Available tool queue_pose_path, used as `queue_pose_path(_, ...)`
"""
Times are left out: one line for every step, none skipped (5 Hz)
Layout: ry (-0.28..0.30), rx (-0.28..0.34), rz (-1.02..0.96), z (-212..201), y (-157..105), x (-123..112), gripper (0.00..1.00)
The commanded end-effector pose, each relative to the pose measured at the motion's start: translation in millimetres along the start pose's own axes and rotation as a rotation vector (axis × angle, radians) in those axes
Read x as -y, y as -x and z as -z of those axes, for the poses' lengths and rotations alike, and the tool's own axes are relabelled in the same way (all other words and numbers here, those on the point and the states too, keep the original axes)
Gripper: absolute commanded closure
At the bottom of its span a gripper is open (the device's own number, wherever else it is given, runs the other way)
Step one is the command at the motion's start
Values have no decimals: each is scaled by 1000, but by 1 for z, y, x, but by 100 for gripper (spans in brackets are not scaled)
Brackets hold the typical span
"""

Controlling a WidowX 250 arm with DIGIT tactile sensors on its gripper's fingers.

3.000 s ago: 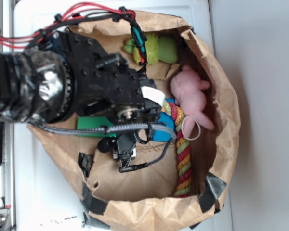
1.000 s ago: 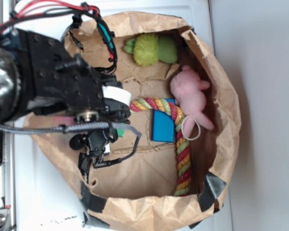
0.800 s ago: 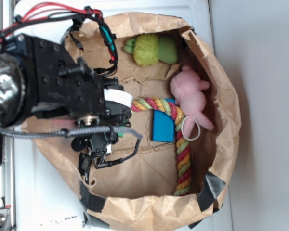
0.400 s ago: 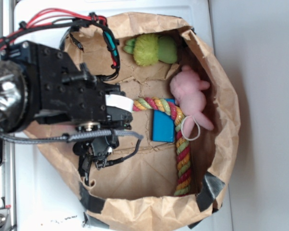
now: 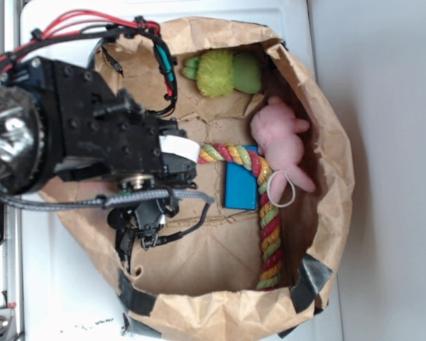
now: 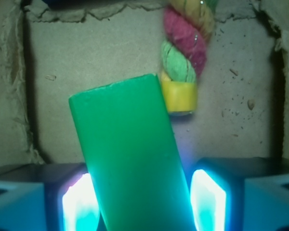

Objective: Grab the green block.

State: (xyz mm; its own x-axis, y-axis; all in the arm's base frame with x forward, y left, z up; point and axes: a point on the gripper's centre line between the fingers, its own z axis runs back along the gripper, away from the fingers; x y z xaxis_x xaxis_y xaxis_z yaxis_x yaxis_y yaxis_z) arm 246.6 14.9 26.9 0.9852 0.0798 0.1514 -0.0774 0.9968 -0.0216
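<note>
End effector [image 6: 143, 192]: pads spread, one on either side of the green block; neither pad is seen pressing its faces, and a narrow gap shows on each side. Judged not yet clamped.

Green block [image 6: 130, 154]: directly between the pads, lying on the cardboard floor of the bag, tilted a little against the line of the pads. Its far end reaches well beyond the fingertips. In the exterior view it is hidden under the arm.

Pads [image 6: 208, 198]: lit cyan on their inner faces; the block sits nearer the one on the picture's left.

Rope toy [image 6: 185, 53]: just ahead of the end effector, its yellow-capped end just beside the far corner of the block; whether they touch cannot be told.

Blue block [image 5: 240, 187]: farther ahead, beside the rope, well apart from the end effector.

Pink plush [image 5: 280, 145]: beyond the blue block, against the far wall of the bag.

Lime-green plush [image 5: 224, 72]: far off to one side, in a corner of the bag.

Paper bag [image 5: 326, 185]: holds all items; stands on the white desk [image 5: 64, 298].

Progress: approach and straddle done, by the look of it. Remaining: close on the block and lift it.

Risk: the tilt may turn the block as the pads close.
</note>
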Motion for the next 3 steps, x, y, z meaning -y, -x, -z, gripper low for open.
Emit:
queue_pose_path(63, 42, 2, -46, -12, -5, 100)
queue_pose_path(66, 51, -34, -63, -21, -3, 100)
queue_pose_path(71, 55, -53, -78, -33, 2, 100)
